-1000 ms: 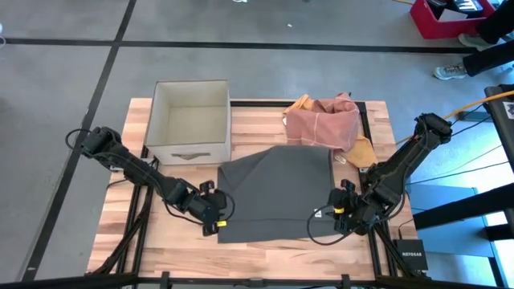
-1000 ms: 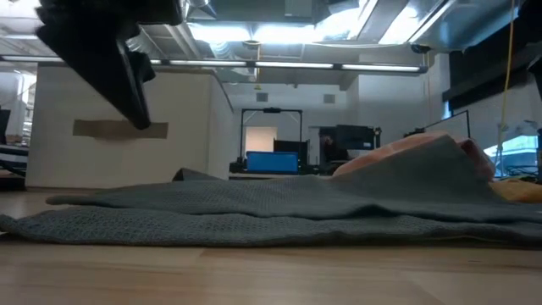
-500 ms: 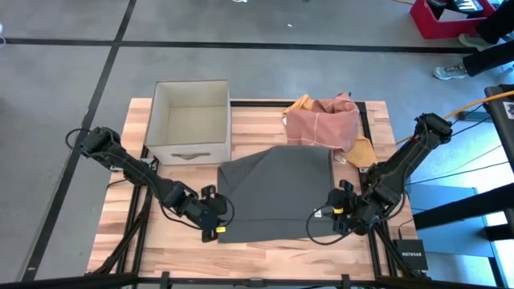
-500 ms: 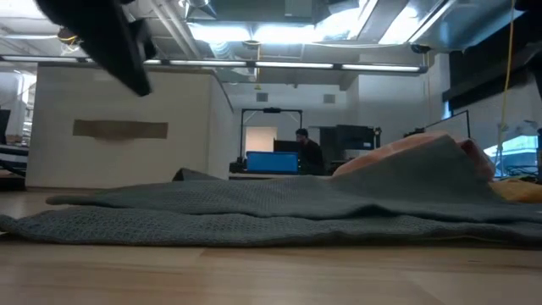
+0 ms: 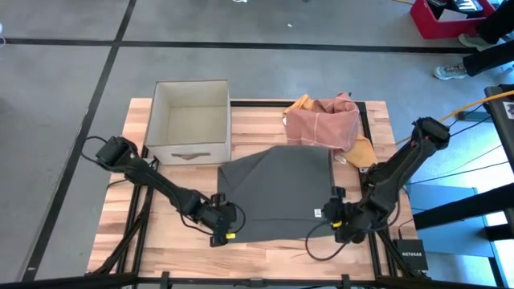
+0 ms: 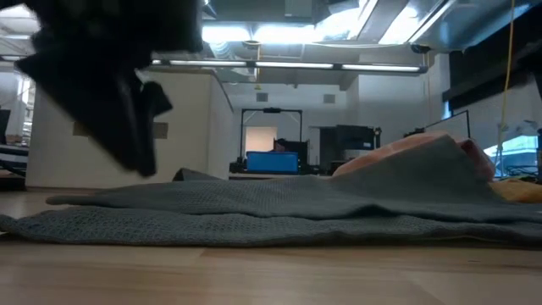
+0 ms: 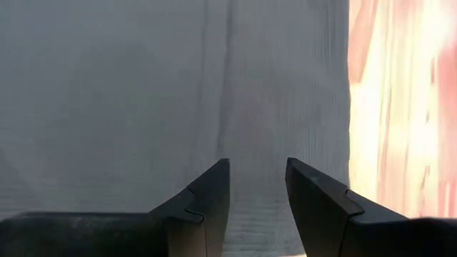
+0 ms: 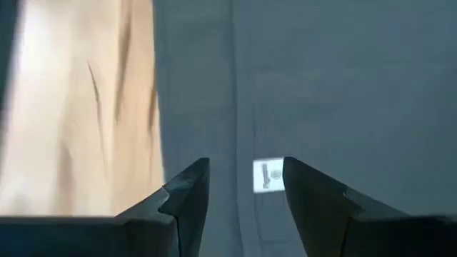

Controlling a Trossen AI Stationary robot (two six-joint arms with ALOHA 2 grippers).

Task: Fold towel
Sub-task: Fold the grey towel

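Note:
A dark grey towel point(image 5: 277, 193) lies spread on the wooden table point(image 5: 265, 257); its far right corner rises against a pink cloth point(image 5: 325, 120). My left gripper point(image 5: 232, 220) hangs open over the towel's near left corner, tilted down, just inside its left edge point(image 7: 348, 107). In the low view that arm shows as a dark blur point(image 6: 118, 102) above the towel point(image 6: 271, 216). My right gripper point(image 5: 326, 215) stands open over the towel's near right corner, and a white label point(image 8: 265, 175) shows between its fingers. Neither gripper touches the towel.
An open cardboard box point(image 5: 190, 120) stands at the far left of the table, just beyond the towel. The pink cloth lies on a yellow cloth point(image 5: 300, 103) at the far right. A black network box point(image 5: 410, 255) sits at the near right corner. Bare wood runs along the near edge.
My left gripper has come down and gone toward the table's near edge, onto the towel's near left corner. My right gripper has shifted a little toward the left and sunk slightly, rolling about its own axis. The towel has not moved.

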